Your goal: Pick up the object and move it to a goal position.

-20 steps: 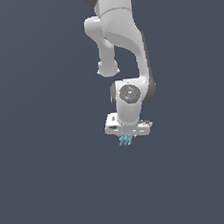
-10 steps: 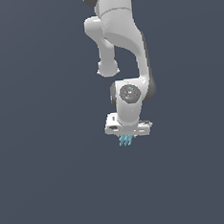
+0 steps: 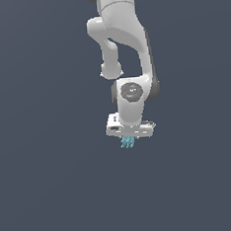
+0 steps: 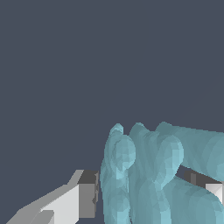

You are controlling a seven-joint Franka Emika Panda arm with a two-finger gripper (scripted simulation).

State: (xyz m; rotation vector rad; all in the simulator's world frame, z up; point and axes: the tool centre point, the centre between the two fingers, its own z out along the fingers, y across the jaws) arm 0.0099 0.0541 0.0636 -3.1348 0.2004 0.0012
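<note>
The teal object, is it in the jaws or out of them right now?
In. The teal object sits between the gripper's two fingers in the wrist view, and pokes out beneath the white hand in the exterior view.

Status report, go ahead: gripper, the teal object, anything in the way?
Gripper shut on teal object, fingers either side. Object hangs below the gripper. Nothing visible in the way.
</note>
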